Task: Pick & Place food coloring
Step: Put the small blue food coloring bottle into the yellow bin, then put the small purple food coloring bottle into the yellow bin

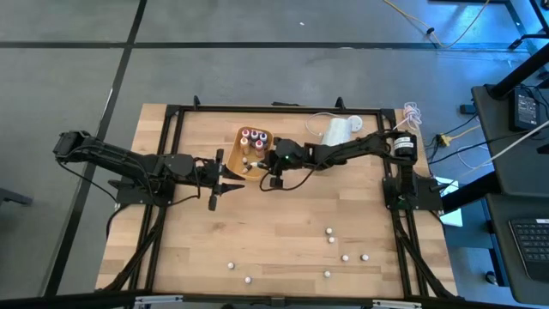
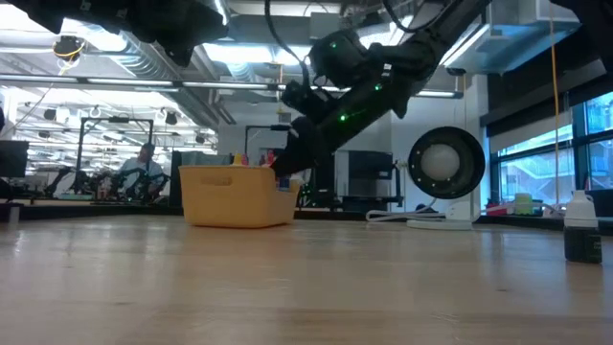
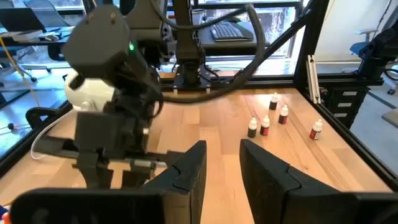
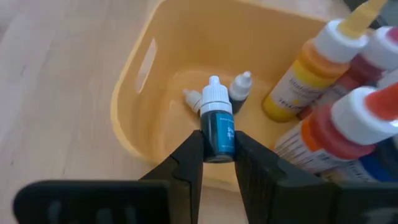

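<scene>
Right wrist view: my right tool (image 4: 217, 152) is clamped on a small blue-bodied food coloring bottle (image 4: 217, 127) with a white cap, held just above the near rim of the yellow tray (image 4: 134, 93). Down on the tray floor I can see two more tiny bottles lying loose (image 4: 239, 87), and a cluster of larger squeeze bottles (image 4: 311, 78) crowds one side (orange, red and blue bodies, standing tight together). That leaves the open pocket of the tray right under my held bottle, walled on the other side by the rim with the handle slot.

From the high view, my right tool (image 1: 276, 161) sits at the tray's edge (image 1: 232, 146) toward the back middle of the surface (image 1: 283, 232). My left tool (image 1: 225, 176) hovers just beside the tray on its other side, close to the right one, so the gap between the two arms is narrow there. In the left wrist view its fingers (image 3: 189, 174) stand apart with nothing between them.

The rest of the food coloring is scattered well apart along the front of the surface: a loose group of small bottles (image 1: 345, 256) toward the right, a couple more (image 1: 230, 265) nearer the front middle. The middle of the surface between tray and strays is open wood. A large white cylinder (image 1: 337, 130) lies at the back, beside my right arm.
</scene>
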